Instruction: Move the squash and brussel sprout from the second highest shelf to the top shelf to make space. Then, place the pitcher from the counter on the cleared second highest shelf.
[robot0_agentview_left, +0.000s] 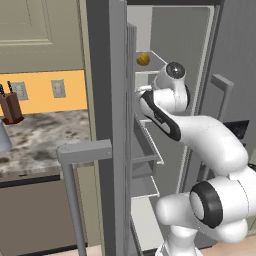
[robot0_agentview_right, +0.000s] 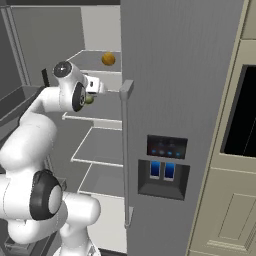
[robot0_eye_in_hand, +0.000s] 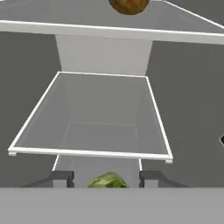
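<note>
The yellow-orange squash (robot0_agentview_right: 108, 59) lies on the top shelf (robot0_agentview_right: 92, 63) of the open fridge and also shows at the upper edge of the hand view as the squash (robot0_eye_in_hand: 129, 5). My gripper (robot0_agentview_right: 90, 96) reaches into the fridge, shut on the light-green brussel sprout (robot0_agentview_right: 89, 100). In the hand view the brussel sprout (robot0_eye_in_hand: 108, 180) sits between the fingertips (robot0_eye_in_hand: 62, 176), just in front of and above the bare second highest shelf (robot0_eye_in_hand: 100, 118). The pale pitcher (robot0_agentview_left: 2, 136) stands at the far left on the counter (robot0_agentview_left: 45, 142).
A brown knife block (robot0_agentview_left: 10, 107) stands on the counter behind the pitcher. The open fridge door with its bins (robot0_agentview_left: 145, 155) is close on the arm's left. The closed fridge door with a dispenser panel (robot0_agentview_right: 165, 165) is on its right. Lower shelves (robot0_agentview_right: 100, 145) sit below.
</note>
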